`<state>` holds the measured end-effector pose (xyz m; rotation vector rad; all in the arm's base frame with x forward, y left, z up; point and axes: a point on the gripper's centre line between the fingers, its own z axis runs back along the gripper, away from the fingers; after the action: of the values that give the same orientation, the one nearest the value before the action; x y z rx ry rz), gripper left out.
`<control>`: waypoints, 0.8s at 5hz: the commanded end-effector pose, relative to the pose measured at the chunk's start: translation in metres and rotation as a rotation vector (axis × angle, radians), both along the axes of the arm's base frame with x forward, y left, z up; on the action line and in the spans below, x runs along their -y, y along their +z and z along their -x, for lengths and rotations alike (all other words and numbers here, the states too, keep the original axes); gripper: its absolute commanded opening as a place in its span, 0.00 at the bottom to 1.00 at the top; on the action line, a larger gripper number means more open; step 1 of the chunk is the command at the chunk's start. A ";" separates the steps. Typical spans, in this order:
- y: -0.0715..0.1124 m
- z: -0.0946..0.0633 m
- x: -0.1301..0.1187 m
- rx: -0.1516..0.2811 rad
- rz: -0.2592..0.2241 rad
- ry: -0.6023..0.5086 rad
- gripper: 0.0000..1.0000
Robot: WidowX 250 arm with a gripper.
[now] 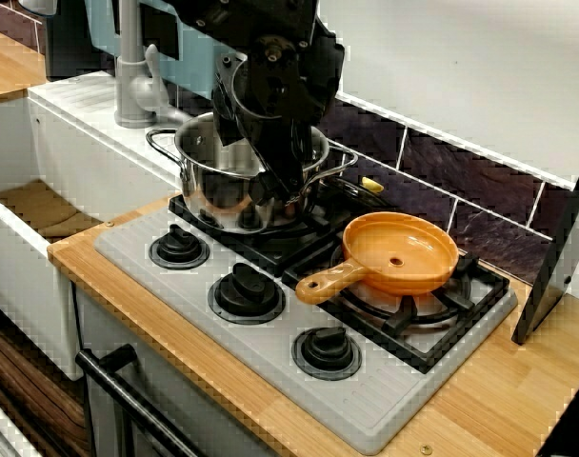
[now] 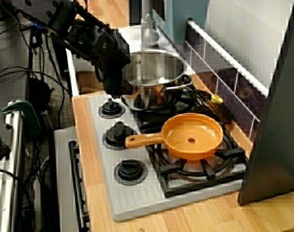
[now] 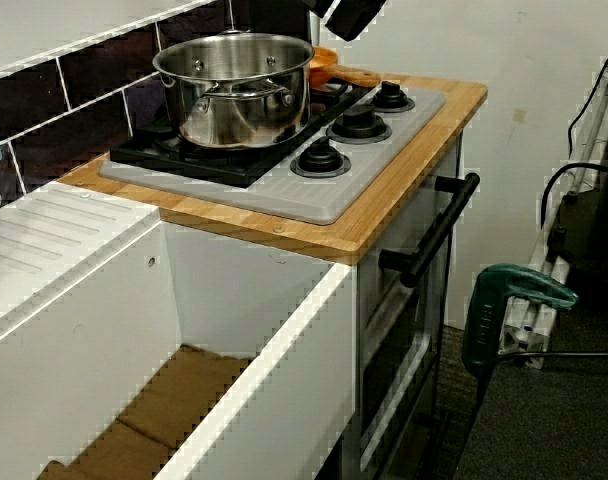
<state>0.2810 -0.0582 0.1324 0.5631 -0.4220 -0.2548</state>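
End effector (image 1: 282,188) near steel pot (image 1: 209,181); orange pan (image 1: 404,249) on neighbouring burner (image 1: 418,322)

A shiny stainless-steel pot (image 1: 209,181) stands upright on the black burner grate (image 1: 270,246) of the stove (image 1: 366,405), at the end nearest the sink (image 1: 42,205). It is round and straight-walled, its mouth open upward, with a rolled rim and a loop handle on each of two opposite sides. Its polished wall mirrors orange and dark patches. In the view from above, part of its front is hidden.
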 end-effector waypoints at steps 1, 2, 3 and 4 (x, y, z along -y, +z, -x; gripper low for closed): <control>0.000 0.000 0.000 0.000 0.000 0.000 1.00; 0.007 0.001 0.010 -0.038 0.024 -0.034 1.00; 0.025 0.006 0.026 -0.036 0.040 -0.077 1.00; 0.043 0.007 0.037 -0.079 0.131 -0.188 1.00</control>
<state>0.2697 -0.0970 0.1581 0.4003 -0.3597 -0.4399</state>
